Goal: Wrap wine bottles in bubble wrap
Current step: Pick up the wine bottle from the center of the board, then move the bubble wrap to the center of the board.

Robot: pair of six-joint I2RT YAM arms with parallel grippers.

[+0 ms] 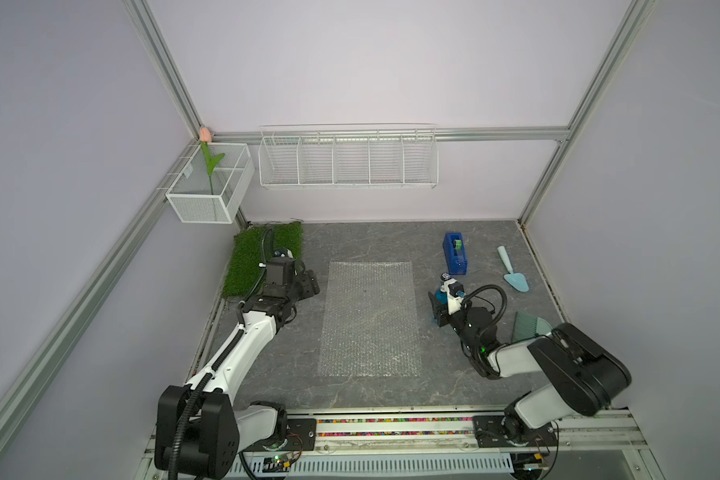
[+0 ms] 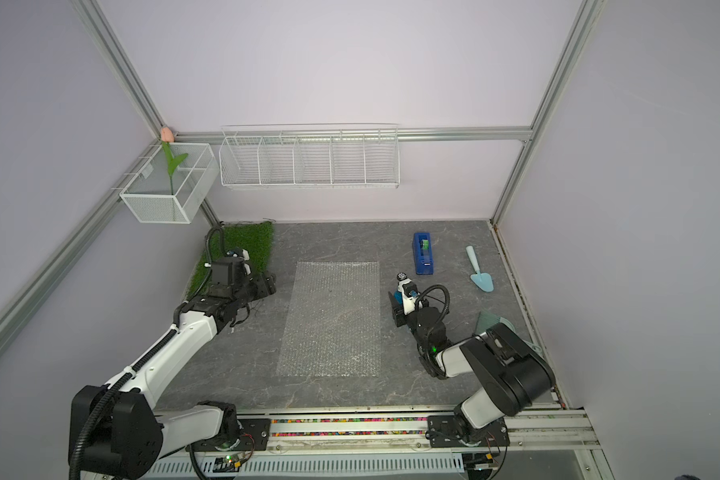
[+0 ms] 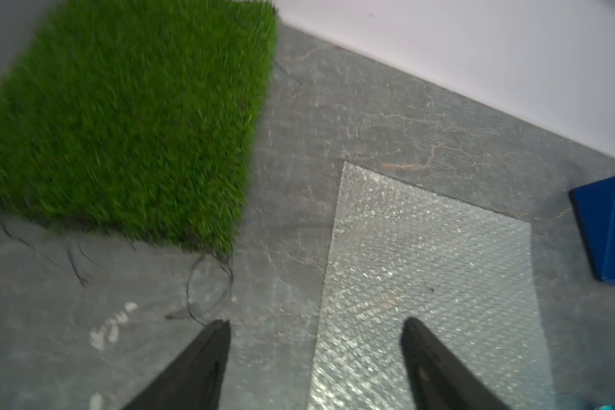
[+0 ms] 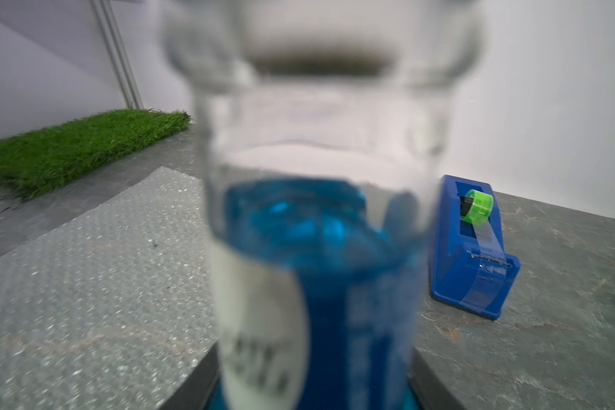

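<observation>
The right gripper has its jaws against both sides of the wine bottle, low on the body, probably so it does not tip. The wine bottle stands upright on the table, just beside the right edge of the bubble wrap, which lies flat. The left gripper, jaws apart and empty, hangs over its left edge, I think ready to fold it

The bottle is clear with blue liquid; the mat is green.
</observation>
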